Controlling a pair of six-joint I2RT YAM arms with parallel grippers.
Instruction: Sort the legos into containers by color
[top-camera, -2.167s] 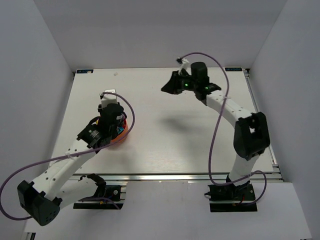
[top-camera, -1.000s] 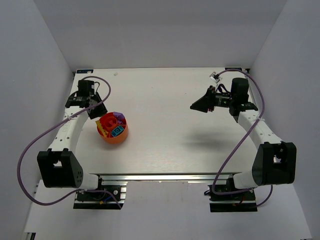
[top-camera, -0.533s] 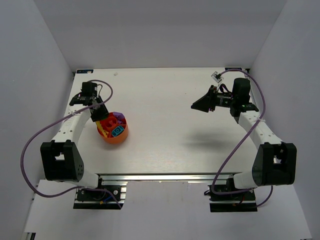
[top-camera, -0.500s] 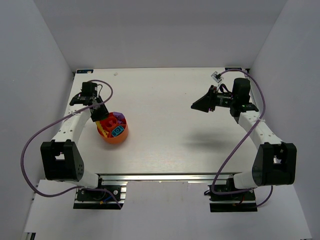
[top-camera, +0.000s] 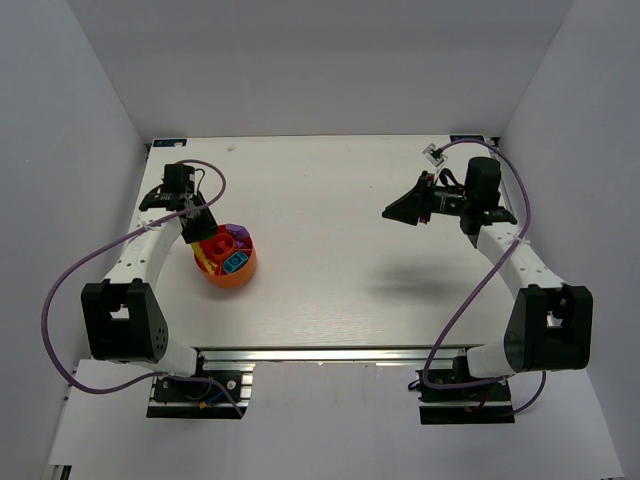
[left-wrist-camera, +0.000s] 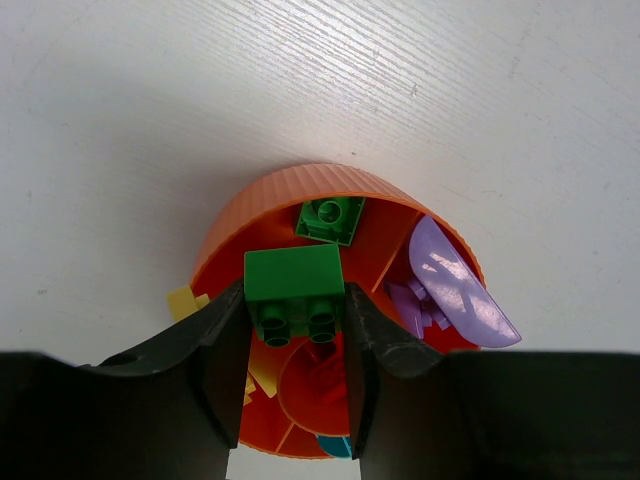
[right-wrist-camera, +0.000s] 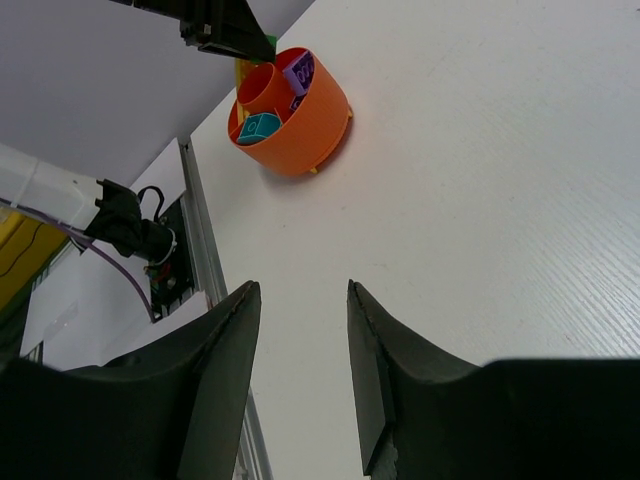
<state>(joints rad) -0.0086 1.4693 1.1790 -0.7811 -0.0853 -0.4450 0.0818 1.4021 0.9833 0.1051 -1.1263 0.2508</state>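
Left wrist: left tool (left-wrist-camera: 293, 312), clamped on green brick (left-wrist-camera: 294, 283), should release squarely above orange bowl's (left-wrist-camera: 300, 180) green-brick compartment.

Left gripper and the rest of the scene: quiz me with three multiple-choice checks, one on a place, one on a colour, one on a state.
1. The orange bowl sits on the table's: A) left side B) right side C) far middle
2. The brick in the left gripper is: A) red B) green C) yellow
3. The right gripper is: A) shut on a brick B) shut on the bowl C) open, empty

Answers:
1 A, the top view shows it beside the left gripper.
2 B, the left wrist view shows it green.
3 C, its wrist view shows only bare table in the gap.
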